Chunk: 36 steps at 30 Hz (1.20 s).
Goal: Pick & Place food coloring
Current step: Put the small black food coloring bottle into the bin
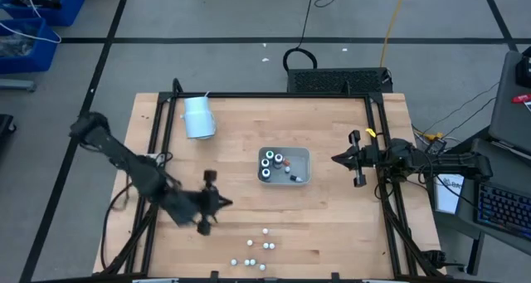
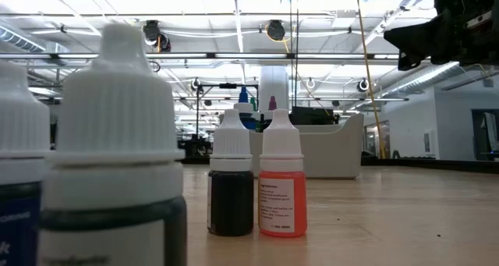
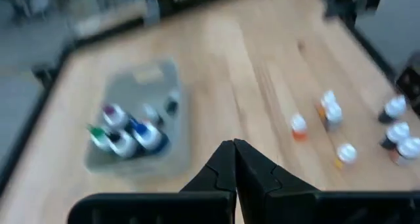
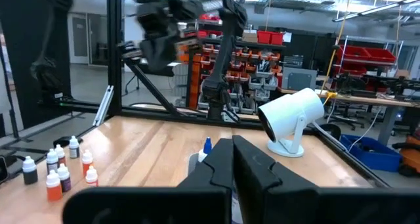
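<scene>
Left hand [image 1: 222, 202] hangs over the desk [image 1: 332, 225] between its left edge and centre, fingers [image 3: 223, 168] pressed together, nothing in them. Right hand [image 1: 335, 158] sits near the right edge, level with the clear tray [image 1: 302, 154], fingers [image 4: 220, 161] also closed tight and empty. Food coloring is split in two groups: several bottles [image 1: 272, 161] stand inside the tray at desk centre — left wrist view shows coloured caps in there, purple, green and blue [image 3: 125, 129]. The rest are loose bottles [image 1: 259, 251] scattered near the front edge, just right of the left hand and well apart from the tray. Low view looks past them at close range: a dark bottle [image 2: 231, 184] and an orange-red one [image 2: 281, 184] upright, touching or nearly so, white caps on both, with two bigger blurred ones [image 2: 117, 164] in the foreground. Pale lamp-like device stands on its small base near the back-left corner.
</scene>
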Each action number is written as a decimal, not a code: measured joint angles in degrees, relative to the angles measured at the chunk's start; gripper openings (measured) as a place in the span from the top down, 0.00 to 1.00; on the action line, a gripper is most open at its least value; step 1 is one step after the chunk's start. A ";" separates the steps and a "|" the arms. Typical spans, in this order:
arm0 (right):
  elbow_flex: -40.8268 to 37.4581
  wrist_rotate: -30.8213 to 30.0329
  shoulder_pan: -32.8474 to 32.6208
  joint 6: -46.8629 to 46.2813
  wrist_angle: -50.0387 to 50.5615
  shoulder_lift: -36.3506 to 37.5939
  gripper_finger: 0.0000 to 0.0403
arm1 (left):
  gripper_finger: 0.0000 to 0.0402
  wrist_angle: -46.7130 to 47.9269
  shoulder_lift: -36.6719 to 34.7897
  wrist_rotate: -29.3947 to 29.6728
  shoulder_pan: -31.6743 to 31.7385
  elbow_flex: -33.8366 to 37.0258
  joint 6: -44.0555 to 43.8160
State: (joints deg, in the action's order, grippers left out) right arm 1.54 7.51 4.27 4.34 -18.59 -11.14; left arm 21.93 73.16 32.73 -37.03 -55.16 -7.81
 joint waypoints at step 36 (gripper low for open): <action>-0.07 0.02 0.00 -0.21 2.13 0.00 1.00 | 0.34 23.93 44.77 -34.26 -4.62 -36.39 -26.32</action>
State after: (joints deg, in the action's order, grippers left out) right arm 1.48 7.53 4.27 4.13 -16.46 -11.14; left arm 45.86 117.93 -1.53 -41.65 -91.55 -34.13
